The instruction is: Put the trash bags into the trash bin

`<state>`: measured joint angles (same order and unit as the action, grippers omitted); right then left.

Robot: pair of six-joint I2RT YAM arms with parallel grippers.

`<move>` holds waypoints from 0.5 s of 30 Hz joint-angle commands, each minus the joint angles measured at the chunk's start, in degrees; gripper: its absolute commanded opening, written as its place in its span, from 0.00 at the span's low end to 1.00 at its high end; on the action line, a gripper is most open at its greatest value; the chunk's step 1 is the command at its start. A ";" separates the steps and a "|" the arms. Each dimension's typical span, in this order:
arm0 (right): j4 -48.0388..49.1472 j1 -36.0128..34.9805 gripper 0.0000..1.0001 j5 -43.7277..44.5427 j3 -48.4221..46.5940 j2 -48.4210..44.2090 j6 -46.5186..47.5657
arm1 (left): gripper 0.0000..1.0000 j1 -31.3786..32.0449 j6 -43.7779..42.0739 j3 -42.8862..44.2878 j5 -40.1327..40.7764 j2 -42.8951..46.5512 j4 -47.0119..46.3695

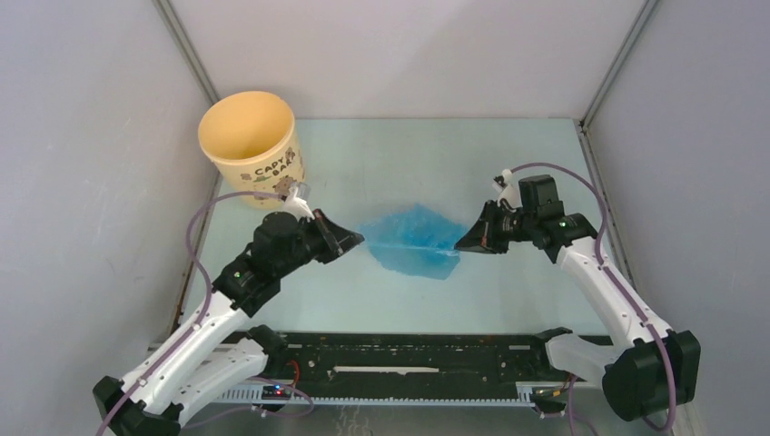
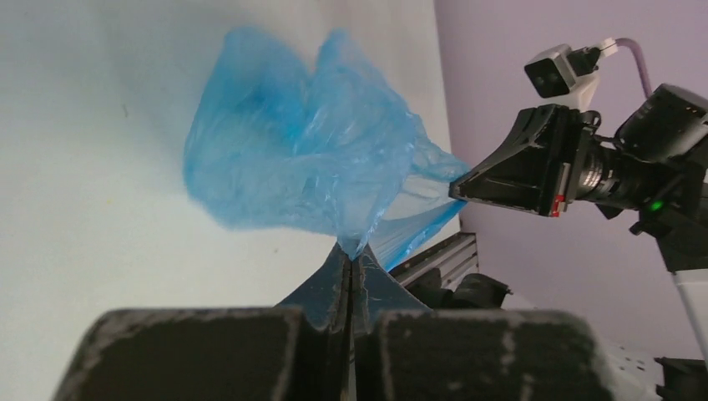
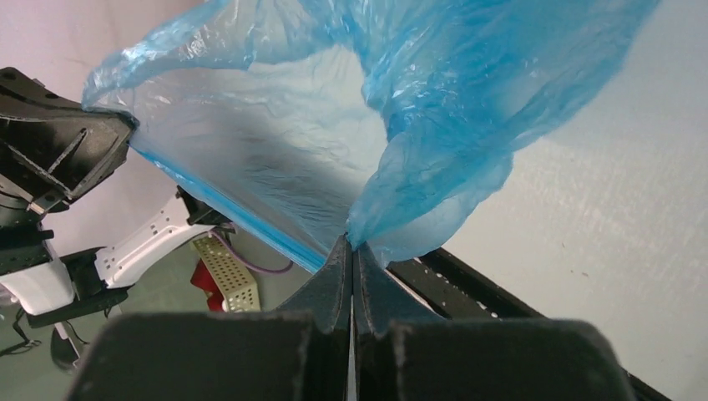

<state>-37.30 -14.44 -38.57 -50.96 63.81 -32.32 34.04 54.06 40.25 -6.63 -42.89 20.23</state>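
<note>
A thin blue trash bag (image 1: 410, 238) hangs stretched between my two grippers over the middle of the table. My left gripper (image 1: 356, 240) is shut on its left edge, and in the left wrist view the film (image 2: 309, 159) bunches up from my pinched fingertips (image 2: 351, 251). At the bag's right edge my right gripper (image 1: 463, 243) is shut too, with the plastic (image 3: 434, 109) fanning out above the closed tips (image 3: 351, 244). The trash bin (image 1: 251, 148), a tan-yellow round bucket with dark print, stands upright at the back left, beyond the left gripper. Its open mouth shows nothing inside.
Grey walls close in the pale table (image 1: 508, 163) on the left, back and right. A black rail (image 1: 409, 359) runs along the near edge between the two arm bases. In the left wrist view the right arm's camera and gripper (image 2: 576, 159) face me from across the bag.
</note>
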 commanded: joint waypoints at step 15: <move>-13.79 -2.38 0.00 1.47 0.30 -3.73 15.20 | 1.00 -1.57 -15.93 16.00 8.32 -5.03 20.26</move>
<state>-47.35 -14.70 -37.19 -51.27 62.87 -21.58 32.93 46.28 45.65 -2.92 -45.45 36.93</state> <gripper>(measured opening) 0.006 0.942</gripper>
